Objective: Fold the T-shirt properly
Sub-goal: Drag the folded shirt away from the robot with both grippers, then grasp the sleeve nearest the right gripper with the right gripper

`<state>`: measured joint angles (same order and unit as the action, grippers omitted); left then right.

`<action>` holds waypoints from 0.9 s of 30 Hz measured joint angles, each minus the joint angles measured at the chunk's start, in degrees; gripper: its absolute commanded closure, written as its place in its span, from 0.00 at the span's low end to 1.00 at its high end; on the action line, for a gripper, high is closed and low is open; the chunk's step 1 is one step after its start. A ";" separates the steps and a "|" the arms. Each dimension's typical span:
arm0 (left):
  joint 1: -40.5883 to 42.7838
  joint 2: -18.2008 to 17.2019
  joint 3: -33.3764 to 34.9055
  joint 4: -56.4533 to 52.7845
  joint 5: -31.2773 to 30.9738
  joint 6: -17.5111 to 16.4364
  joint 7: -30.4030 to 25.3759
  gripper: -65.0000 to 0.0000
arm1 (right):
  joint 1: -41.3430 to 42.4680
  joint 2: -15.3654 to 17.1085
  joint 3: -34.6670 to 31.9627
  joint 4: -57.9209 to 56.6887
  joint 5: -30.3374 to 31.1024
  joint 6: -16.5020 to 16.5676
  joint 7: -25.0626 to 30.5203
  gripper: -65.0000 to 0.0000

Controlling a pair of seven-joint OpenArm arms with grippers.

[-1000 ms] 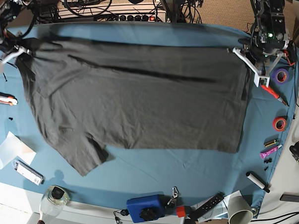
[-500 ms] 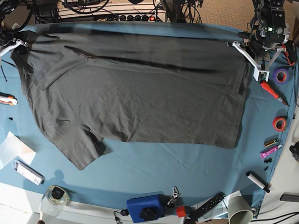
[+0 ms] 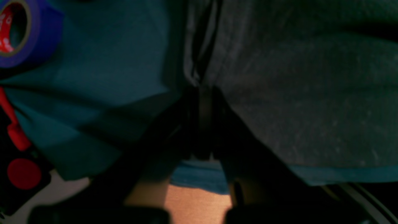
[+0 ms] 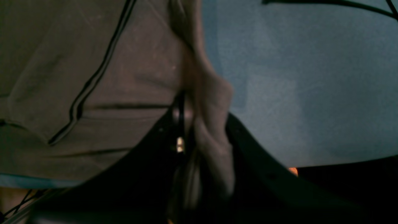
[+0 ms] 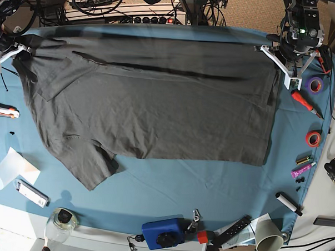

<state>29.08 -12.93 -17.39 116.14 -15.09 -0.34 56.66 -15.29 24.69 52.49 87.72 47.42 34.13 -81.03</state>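
The left gripper (image 3: 203, 93), at about 2 o'clock in the base view, is clenched on the hem corner of the large dark charcoal-grey cotton T-shirt (image 5: 151, 108); in the left wrist view its dark jaws meet tight over a bunched fold of grey fabric. The right gripper (image 4: 202, 124), at about 10 o'clock, grasps the shoulder end of the same garment, with a thick roll of cloth running down between its black jaws in the right wrist view.

The T-shirt lies spread flat across the blue table cloth (image 5: 209, 188), stretched from 9 to 3 o'clock between the two grippers. Its far edge runs close along the cloth's back edge at 12 o'clock, with a dark crease just inside it. Its near edge runs straight across the middle, and one short sleeve (image 5: 93, 169) juts toward 7 o'clock.

A broad band of bare cloth lies open from 5 to 7 o'clock. Along the 3 o'clock edge sit a purple tape roll (image 5: 314, 84), a red-handled tool (image 5: 305, 102) and a red tape roll (image 5: 313, 138), just beside the hem. At 6 o'clock a blue box with a black knob (image 5: 164, 232) sits at the table's near edge.
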 measured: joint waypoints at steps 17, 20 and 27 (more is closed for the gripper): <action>0.57 -0.28 -0.31 10.27 8.48 0.28 -7.21 0.74 | -0.17 5.38 1.79 7.80 2.58 -0.02 2.23 0.80; 0.44 -0.31 -0.31 10.29 8.46 0.26 -11.02 0.74 | 0.59 6.45 1.81 8.31 2.45 -0.02 7.56 0.80; -0.52 -0.28 -0.28 10.32 4.74 0.24 -10.58 0.74 | 10.58 6.82 1.14 6.86 -8.26 -1.55 12.24 0.76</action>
<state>28.56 -13.21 -17.67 126.45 -10.35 -0.10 46.09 -4.71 31.51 53.63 94.59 39.16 32.58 -68.79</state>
